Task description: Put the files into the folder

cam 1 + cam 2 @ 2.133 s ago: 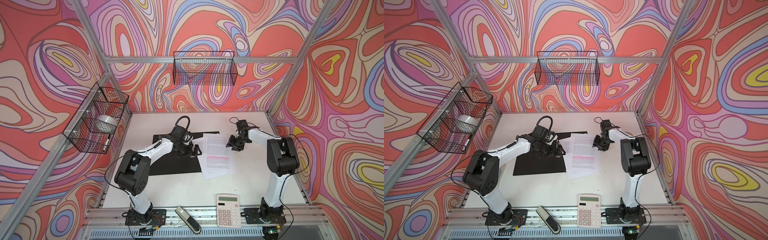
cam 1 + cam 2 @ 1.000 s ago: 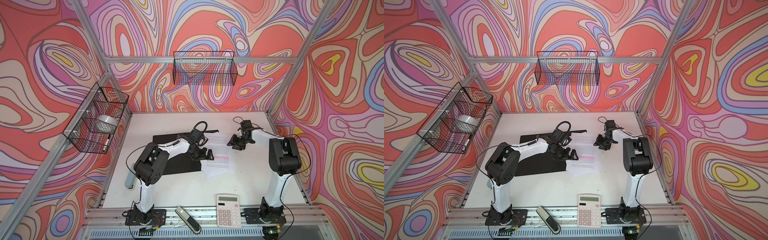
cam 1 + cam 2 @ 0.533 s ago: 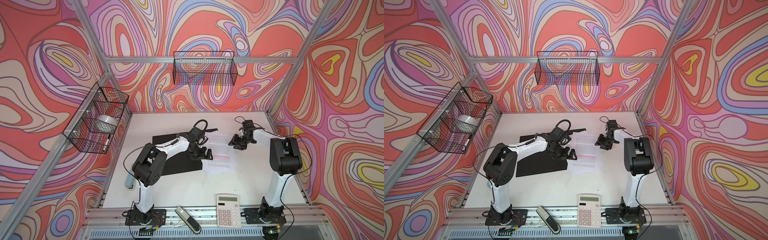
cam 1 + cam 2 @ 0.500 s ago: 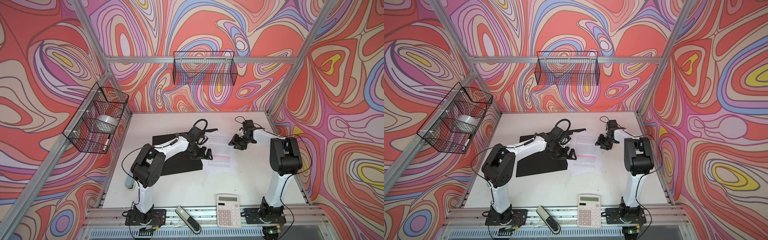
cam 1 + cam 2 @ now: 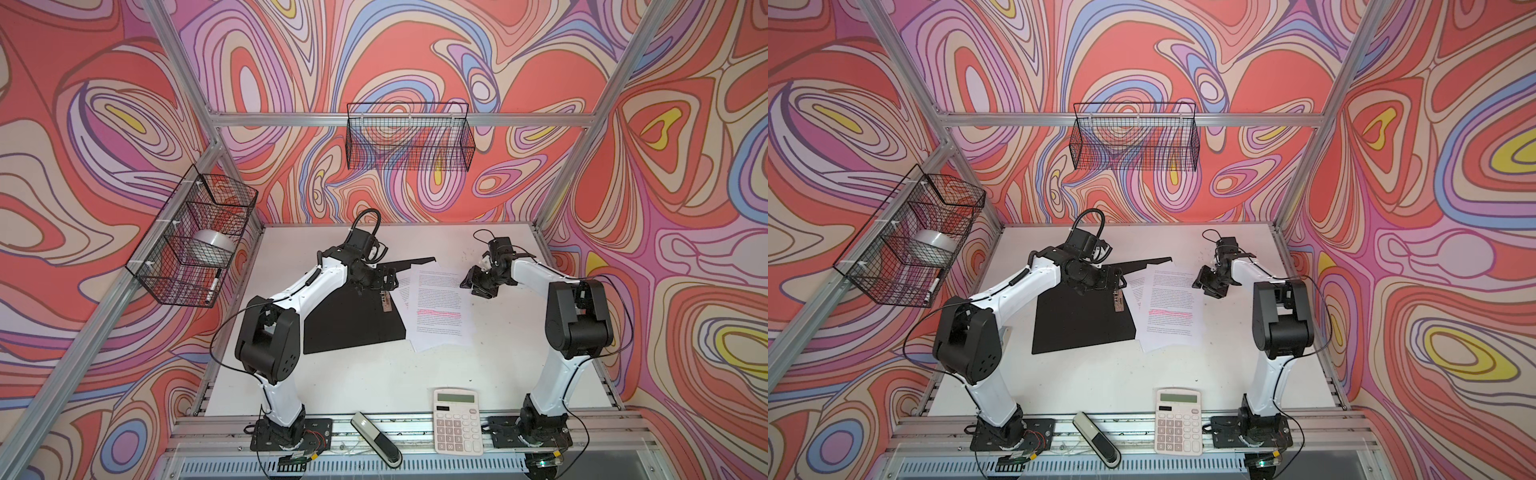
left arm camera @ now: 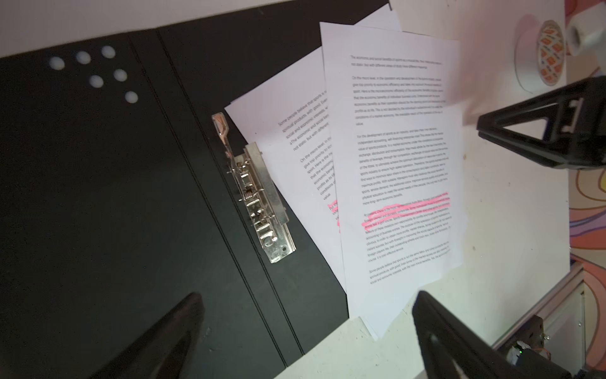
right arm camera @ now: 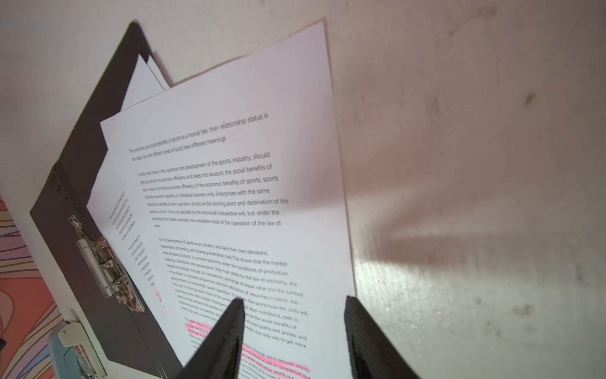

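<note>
The folder point(image 5: 345, 320) point(image 5: 1079, 324) lies open on the table, black inside up, with its metal spine clip point(image 6: 259, 197) point(image 7: 105, 265) showing. The files point(image 5: 440, 307) point(image 5: 1171, 307) are white printed sheets with pink highlighted lines. They lie fanned, partly on the folder's right half point(image 6: 114, 197) and partly on the bare table. My left gripper point(image 5: 384, 280) point(image 6: 310, 295) hangs open above the folder's near edge by the clip, holding nothing. My right gripper point(image 5: 478, 286) point(image 7: 294, 299) stands open over the right edge of the top sheet point(image 7: 229, 197), with nothing between its fingers.
A white calculator point(image 5: 457, 419) lies at the table's front edge, next to a black and grey device point(image 5: 376, 438) on the front rail. A wire basket point(image 5: 191, 249) hangs on the left wall and another wire basket point(image 5: 409, 141) on the back wall.
My left gripper has moved left from over the sheets to the clip beside them. My right gripper has opened wider at the sheets' right edge.
</note>
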Robot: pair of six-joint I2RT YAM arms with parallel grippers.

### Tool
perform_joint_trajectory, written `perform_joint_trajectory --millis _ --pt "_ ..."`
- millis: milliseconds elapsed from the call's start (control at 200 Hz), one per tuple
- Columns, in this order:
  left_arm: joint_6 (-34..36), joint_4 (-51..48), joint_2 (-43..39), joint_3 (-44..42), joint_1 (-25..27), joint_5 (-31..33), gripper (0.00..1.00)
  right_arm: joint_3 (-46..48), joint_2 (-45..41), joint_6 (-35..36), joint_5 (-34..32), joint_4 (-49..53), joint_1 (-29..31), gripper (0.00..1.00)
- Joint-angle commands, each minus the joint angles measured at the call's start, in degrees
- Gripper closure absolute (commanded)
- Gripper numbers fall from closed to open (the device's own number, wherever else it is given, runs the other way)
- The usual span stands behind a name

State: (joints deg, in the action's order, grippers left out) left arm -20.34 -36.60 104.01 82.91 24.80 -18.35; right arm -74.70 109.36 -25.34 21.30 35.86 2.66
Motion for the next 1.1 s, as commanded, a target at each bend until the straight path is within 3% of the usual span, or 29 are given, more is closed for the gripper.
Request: perform_joint_trajectory --millis 0,250,746,1092 --pt "-1.51 -1.74 3.75 1.33 0.51 -1.02 0.0 -0.62 -1.32 0.69 -4.07 1.91 -0.33 0.47" --pt "-2.51 1.62 9.78 3.37 0.33 -1.58 0.0 -0.75 -0.19 1.78 -5.63 2.25 -0.63 0.47" --pt "-3.79 4.32 17.08 6.46 -0.43 -6.35 0.0 -6.1 7.9 6.09 -2.33 3.92 -0.99 0.47" --pt "-2.25 5.26 20.71 9.02 -0.5 -11.85 0.0 -11.34 14.09 7.49 6.38 5.49 -0.9 0.48"
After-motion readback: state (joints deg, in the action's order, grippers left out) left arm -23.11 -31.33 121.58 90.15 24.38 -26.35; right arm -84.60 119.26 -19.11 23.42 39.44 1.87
